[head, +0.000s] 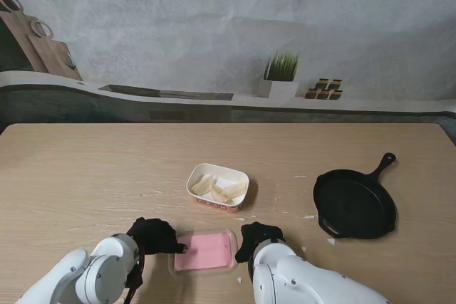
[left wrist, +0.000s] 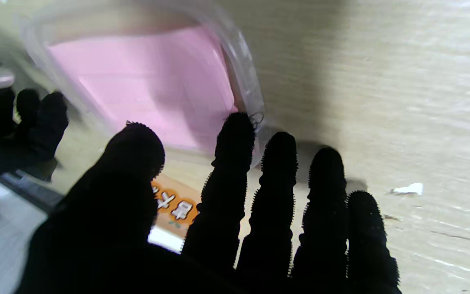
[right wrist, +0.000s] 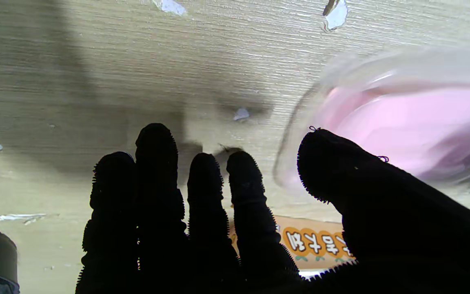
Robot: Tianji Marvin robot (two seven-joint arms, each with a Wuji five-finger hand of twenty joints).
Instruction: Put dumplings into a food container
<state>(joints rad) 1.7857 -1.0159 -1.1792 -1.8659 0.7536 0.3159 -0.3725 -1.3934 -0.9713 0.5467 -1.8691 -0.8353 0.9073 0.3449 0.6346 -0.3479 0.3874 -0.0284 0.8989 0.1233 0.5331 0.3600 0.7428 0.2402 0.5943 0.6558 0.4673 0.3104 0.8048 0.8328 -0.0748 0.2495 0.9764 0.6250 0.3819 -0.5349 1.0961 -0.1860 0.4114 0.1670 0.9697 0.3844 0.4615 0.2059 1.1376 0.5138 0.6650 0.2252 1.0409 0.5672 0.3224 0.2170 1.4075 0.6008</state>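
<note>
A white food container point(head: 197, 176) with an orange-printed side sits mid-table, and pale dumplings point(head: 221, 189) lie inside it. Nearer to me a pink lid point(head: 205, 250) with a clear rim lies between my two black-gloved hands. My left hand point(head: 155, 236) is at the lid's left edge with fingers spread. In the left wrist view its index fingertip point(left wrist: 237, 126) touches the lid's point(left wrist: 149, 81) rim. My right hand point(head: 258, 238) is at the lid's right edge, and its thumb point(right wrist: 329, 163) overlaps the lid point(right wrist: 414, 122). Neither hand's fingers are closed around the lid.
A black cast-iron pan point(head: 354, 202) rests to the right of the container, its handle pointing away from me. Small white flecks point(head: 308, 216) dot the wooden table point(head: 107, 176). A potted plant point(head: 279, 76) stands on the ledge beyond the table.
</note>
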